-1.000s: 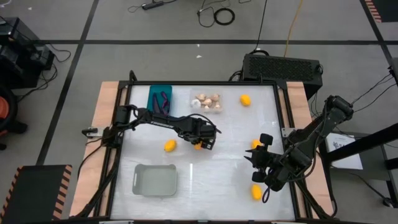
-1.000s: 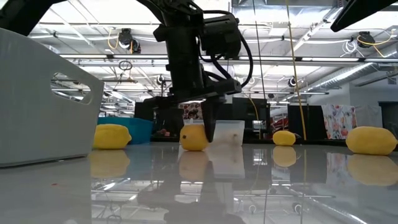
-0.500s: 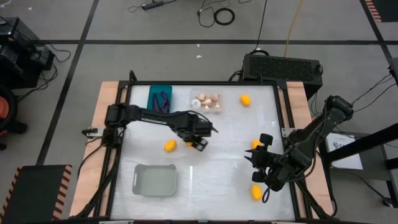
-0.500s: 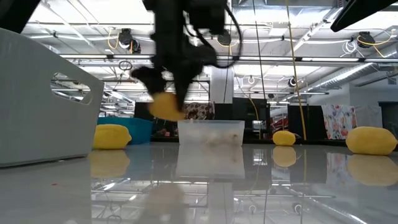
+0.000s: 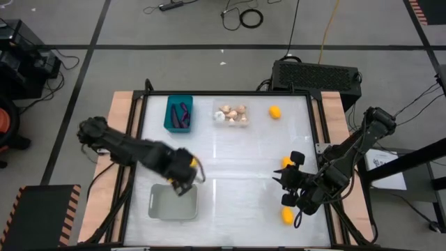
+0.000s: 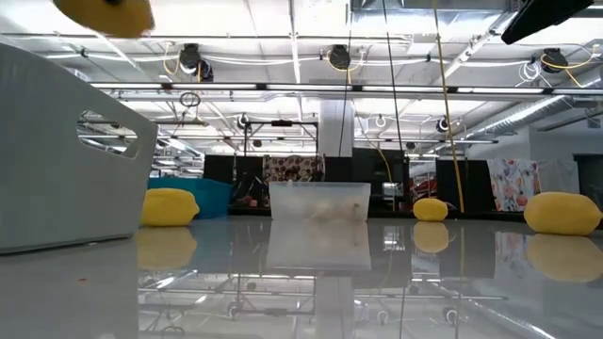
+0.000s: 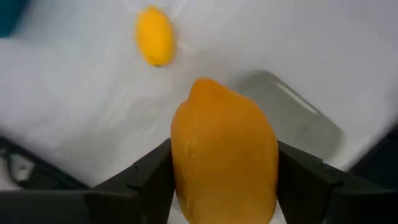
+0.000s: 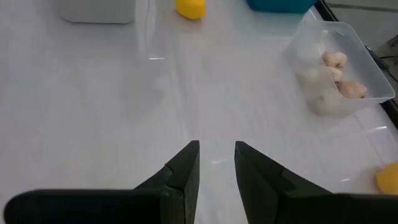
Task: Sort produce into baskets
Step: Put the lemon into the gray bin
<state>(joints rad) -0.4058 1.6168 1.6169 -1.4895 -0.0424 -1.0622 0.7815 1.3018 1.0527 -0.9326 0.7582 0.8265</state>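
Yellow lemon (image 7: 224, 155), lifted off the counter (image 5: 237, 153) a second earlier, sat clamped in the left gripper (image 5: 184, 174) jaws above the grey basket (image 5: 173, 203); release looked imminent. Right gripper (image 8: 216, 163) waited near the right edge, jaws slightly parted, empty.

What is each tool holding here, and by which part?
Left tool grips a yellow-orange lemon across its sides, above the grey basket. Right tool holds nothing.

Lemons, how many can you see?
5 lemons: one held in the left claw by the grey bin, one lying nearby, one beside the clear bin, two near the right claw.
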